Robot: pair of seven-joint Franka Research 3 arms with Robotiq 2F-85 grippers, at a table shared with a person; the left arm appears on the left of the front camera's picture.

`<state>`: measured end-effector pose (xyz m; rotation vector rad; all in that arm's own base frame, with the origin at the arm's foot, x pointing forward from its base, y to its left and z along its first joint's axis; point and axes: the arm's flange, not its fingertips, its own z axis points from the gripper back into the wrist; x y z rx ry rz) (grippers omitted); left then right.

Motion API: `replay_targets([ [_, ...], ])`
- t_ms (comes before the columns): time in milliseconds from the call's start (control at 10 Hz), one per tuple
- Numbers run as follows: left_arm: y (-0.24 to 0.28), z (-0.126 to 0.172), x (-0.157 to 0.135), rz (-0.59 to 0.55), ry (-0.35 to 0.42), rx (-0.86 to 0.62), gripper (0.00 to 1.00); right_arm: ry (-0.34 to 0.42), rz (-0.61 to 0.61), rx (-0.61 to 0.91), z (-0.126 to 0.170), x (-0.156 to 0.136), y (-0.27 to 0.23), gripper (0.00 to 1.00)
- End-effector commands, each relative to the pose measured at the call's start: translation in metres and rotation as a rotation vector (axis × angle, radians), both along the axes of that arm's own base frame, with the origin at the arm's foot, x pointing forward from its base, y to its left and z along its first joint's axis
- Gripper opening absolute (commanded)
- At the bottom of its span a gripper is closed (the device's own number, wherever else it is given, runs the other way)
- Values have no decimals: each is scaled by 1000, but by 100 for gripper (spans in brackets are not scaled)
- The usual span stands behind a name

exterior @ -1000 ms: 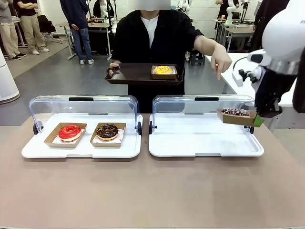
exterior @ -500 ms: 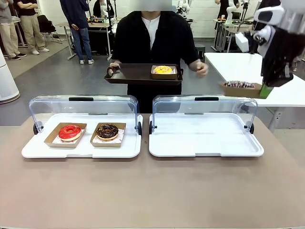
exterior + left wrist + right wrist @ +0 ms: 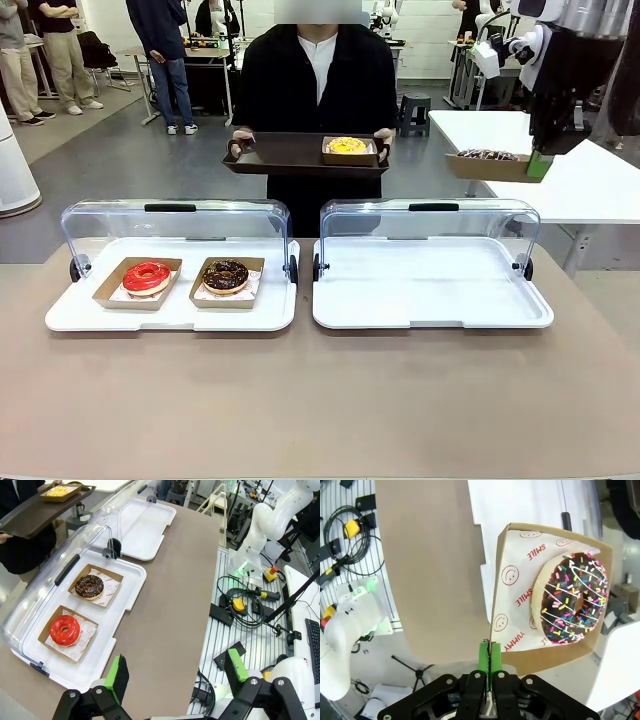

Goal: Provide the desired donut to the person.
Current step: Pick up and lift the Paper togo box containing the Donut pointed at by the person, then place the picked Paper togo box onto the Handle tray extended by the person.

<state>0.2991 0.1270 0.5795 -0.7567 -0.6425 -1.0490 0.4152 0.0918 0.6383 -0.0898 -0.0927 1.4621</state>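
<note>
My right gripper hangs high at the far right, shut on the edge of a cardboard tray that carries a chocolate donut with coloured sprinkles. In the right wrist view the green pads pinch the tray's rim, and the sprinkled donut lies flat in it. The person stands across the table. Both hands hold a brown serving tray with a yellow donut in a box. My left gripper is open over the table's near edge.
The left white display tray, its clear lid raised, holds a red glazed donut and a chocolate donut in cardboard trays. A second white display tray with its lid up lies below the held donut. A white side table stands at right.
My right arm has lifted the sprinkled donut higher. The person's outstretched hand has gone back to the serving tray.
</note>
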Motion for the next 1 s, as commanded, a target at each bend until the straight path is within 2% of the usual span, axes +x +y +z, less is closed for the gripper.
replay_targets([
  [0,1,1,0,-7,-17,-12,100,-9,0,1,1,-11,-2,0],
  [900,1,1,0,-7,-17,-12,100,-9,0,1,1,-11,-2,0],
])
